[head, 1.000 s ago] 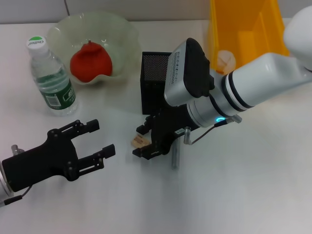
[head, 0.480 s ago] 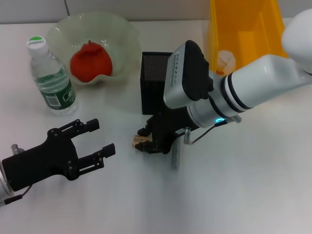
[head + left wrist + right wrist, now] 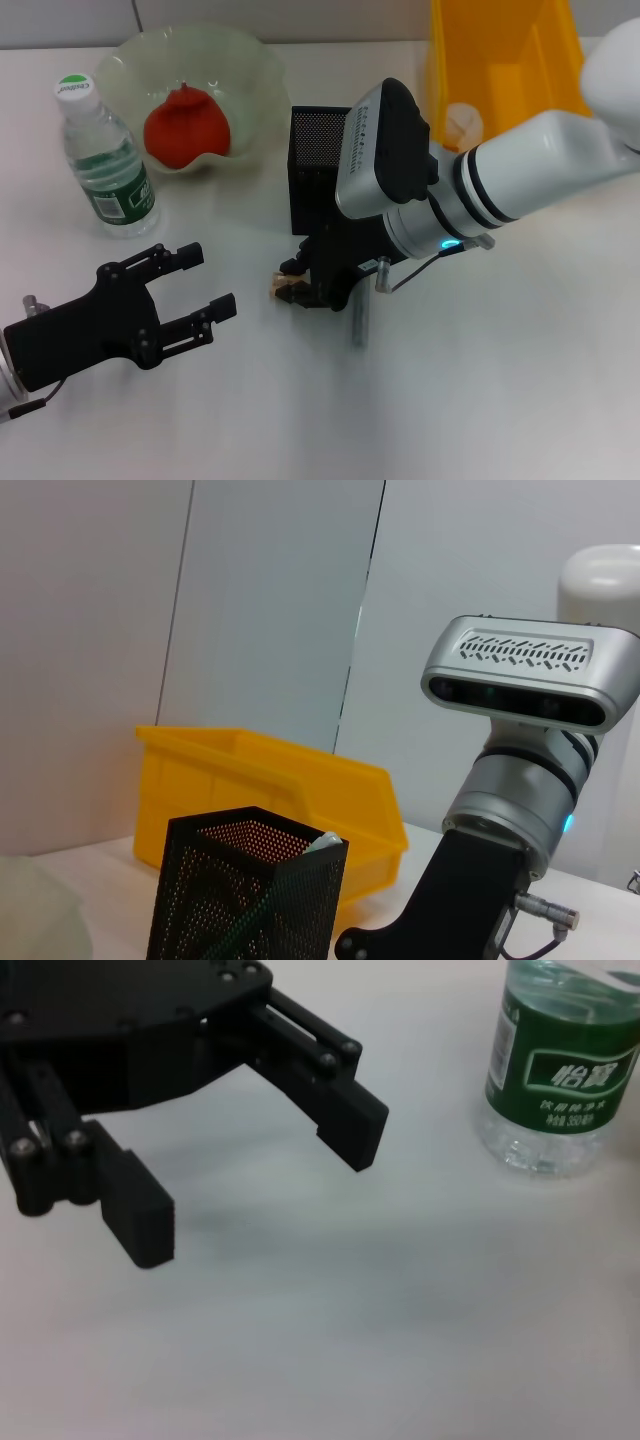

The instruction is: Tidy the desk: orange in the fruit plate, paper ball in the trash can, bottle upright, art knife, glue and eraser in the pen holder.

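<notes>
We list the white desk (image 3: 520, 400) and what stands on it. Near its far left corner a water bottle (image 3: 103, 162) stands upright, green cap on. Just beside it, toward the far edge, sits the pale green fruit plate (image 3: 245, 70) with the orange (image 3: 186, 128) inside. At the far right edge we record a yellow bin (image 3: 500, 50) as the trash can, a paper ball (image 3: 462, 124) lying in it. The black mesh pen holder (image 3: 315, 150) stands near the middle of the desk; in the left wrist view a pale item (image 3: 322, 842) shows at its rim, which we cannot identify.

The right gripper (image 3: 292, 290) is down at the desk just in front of the pen holder, its jaws closed on a small tan eraser (image 3: 276, 292). A grey stick-shaped item (image 3: 358, 318) lies on the desk just beside that gripper; we cannot tell whether it is the knife or the glue.

The left gripper (image 3: 200, 293) hovers near the front left corner, jaws apart and holding nothing.
</notes>
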`<state>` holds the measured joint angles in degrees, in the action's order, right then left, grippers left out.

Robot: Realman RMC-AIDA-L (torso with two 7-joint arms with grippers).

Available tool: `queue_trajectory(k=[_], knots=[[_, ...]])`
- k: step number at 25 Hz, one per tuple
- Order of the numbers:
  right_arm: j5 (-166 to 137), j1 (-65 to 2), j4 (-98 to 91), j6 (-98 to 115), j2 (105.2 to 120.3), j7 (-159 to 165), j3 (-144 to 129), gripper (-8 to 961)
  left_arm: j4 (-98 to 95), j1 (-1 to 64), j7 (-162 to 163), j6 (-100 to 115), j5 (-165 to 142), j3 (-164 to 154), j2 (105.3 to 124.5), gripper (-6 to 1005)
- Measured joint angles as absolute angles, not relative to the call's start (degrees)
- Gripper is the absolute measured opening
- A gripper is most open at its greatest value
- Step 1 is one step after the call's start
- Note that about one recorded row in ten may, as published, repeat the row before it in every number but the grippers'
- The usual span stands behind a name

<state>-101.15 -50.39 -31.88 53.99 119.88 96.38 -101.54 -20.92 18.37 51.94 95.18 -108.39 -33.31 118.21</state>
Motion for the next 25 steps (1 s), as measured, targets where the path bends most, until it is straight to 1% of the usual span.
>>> queue_trajectory(k=[4,6,14,16,20,21,25], knots=[[-101.16,-47.86,-35.35,54.44,119.71,96.39,-101.17,254,-20.92,18.35,51.94,95.18,-108.35,-33.17,118.21,770],[-101.42,-44.85,-39.48,55.75,119.49,96.03,-100.09,254,-20.92,18.33,51.94,95.18,-108.34,-33.14,118.2,770],[-101.17,-40.62,-41.8,64.97,119.37,91.01,-88.73,253,-20.92,18.23,51.94,95.09,-108.27,-32.57,118.17,770],[-99.66,-38.13,-42.62,68.54,119.43,87.34,-84.06,253,-20.96,18.2,51.94,95.04,-108.27,-32.38,118.16,770],[-96.1,-35.57,-42.81,72.82,119.4,82.38,-79.9,253,-21.03,18.19,51.94,95.0,-108.27,-32.3,118.11,770],[-93.46,-33.84,-42.86,75.24,119.39,79.04,-77.0,253,-21.19,18.19,51.94,95.09,-108.27,-31.99,118.11,770],[-89.56,-31.67,-42.78,77.49,119.33,74.98,-74.08,254,-21.27,18.19,51.94,95.38,-108.27,-31.64,118.18,771]])
